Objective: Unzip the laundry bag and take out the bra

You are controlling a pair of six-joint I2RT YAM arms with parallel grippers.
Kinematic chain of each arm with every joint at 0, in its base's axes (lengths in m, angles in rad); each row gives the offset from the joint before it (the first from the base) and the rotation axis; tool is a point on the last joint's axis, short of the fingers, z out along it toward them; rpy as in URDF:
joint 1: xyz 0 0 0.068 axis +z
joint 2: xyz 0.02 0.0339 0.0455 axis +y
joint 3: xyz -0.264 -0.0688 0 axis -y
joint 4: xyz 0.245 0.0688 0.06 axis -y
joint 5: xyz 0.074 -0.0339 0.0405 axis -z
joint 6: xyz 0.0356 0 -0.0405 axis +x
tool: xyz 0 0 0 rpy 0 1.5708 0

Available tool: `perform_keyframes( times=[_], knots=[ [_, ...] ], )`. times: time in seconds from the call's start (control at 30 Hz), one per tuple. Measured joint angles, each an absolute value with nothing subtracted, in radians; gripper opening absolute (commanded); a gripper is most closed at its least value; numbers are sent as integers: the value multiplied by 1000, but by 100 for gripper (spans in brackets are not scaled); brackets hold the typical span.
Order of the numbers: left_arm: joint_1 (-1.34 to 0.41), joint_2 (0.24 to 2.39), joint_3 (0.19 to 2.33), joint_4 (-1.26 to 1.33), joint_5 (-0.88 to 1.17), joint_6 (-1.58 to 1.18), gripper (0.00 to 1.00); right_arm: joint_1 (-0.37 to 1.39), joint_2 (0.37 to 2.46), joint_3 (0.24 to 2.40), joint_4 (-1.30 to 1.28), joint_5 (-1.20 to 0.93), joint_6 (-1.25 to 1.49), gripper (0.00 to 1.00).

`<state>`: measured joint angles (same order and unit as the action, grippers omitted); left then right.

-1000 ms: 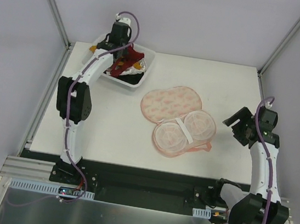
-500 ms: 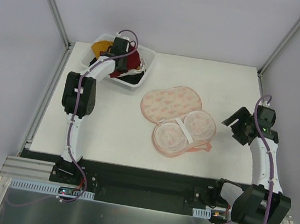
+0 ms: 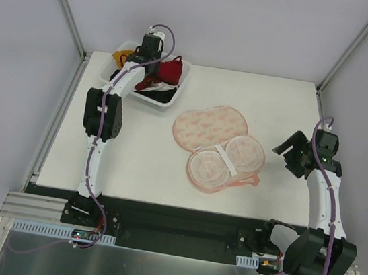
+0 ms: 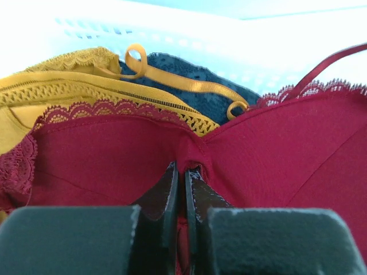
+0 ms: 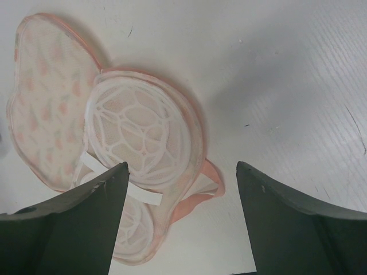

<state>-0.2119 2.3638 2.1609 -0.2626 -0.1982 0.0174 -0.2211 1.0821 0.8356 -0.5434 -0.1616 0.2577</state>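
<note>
Found the laundry bag (image 3: 218,147) unzipped and laid open flat on the table (image 3: 135,145), right of centre in the top view. Noted the printed pink mesh half on the far side and the half with two round whitish cups (image 3: 210,169) on the near side, with a white band across the join between them. Confirmed the same on the right wrist view: bag (image 5: 51,103) open, one cup (image 5: 143,134) showing its white ribbing, bare table (image 5: 287,86) to the right.

Located the bra (image 3: 168,69) at the clear bin (image 3: 182,77) in the far-left corner, well apart from the bag. Caught the left gripper (image 3: 153,72) over that bin, fingers pinched tight on the bra's centre bridge between its two moulded cups. Saw dark red fabric in the thin slit between the fingers on the left wrist view, gripper (image 4: 184,175) square on the bra (image 4: 275,149). Noted lace trim along the top edge and one strap running off to the upper right. Could not tell whether the bra hung clear of the other clothes or rested on them.

Logged a mustard-yellow garment (image 4: 57,86) just behind the bra on the left, a dark lace garment (image 4: 189,74) behind that, then the bin wall (image 4: 172,40).

Found the right gripper (image 3: 288,158) near the table's right edge, beside the bag but not touching it. Saw its fingers spread wide around nothing, aimed at the cup half (image 5: 182,166).
</note>
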Motion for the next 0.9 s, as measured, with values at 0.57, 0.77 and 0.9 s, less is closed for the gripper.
perform_keyframes(
  times=[0.57,0.77,0.9],
  knots=[
    [-221,2071,1996,-291,-135,45,99,-221,986,841,-562,-169,258,80],
    [-266,1775,1889,-284,-140,36,99,-214,928,864,-591,-169,258,82],
    [-315,1580,1683,-288,-134,-24,99,-186,894,872,-627,-150,249,94]
  ],
)
